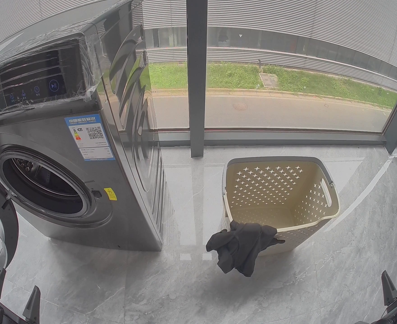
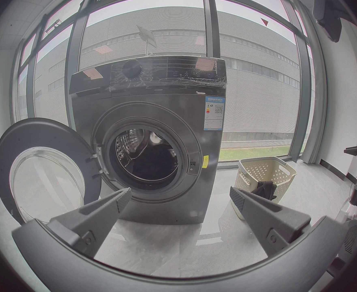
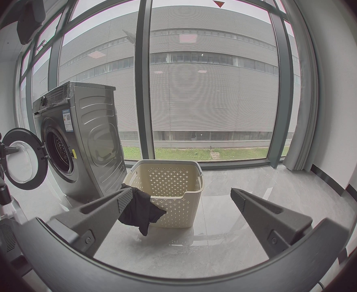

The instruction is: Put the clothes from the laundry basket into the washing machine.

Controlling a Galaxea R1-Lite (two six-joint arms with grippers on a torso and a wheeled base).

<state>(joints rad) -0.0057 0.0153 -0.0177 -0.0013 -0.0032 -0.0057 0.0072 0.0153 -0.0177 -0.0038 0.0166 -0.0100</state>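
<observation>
The left claw [image 2: 180, 195] is wide open and holds nothing. It sits low in front of the washing machine [image 2: 154, 142], and the machine's round door [image 2: 44, 171] is swung open. The right claw [image 3: 181, 195] is wide open too, with nothing in it. It faces the laundry basket [image 3: 178, 207] on the floor [image 1: 117, 284]. The black clothes [image 1: 241, 248] hang over the basket's near rim.
</observation>
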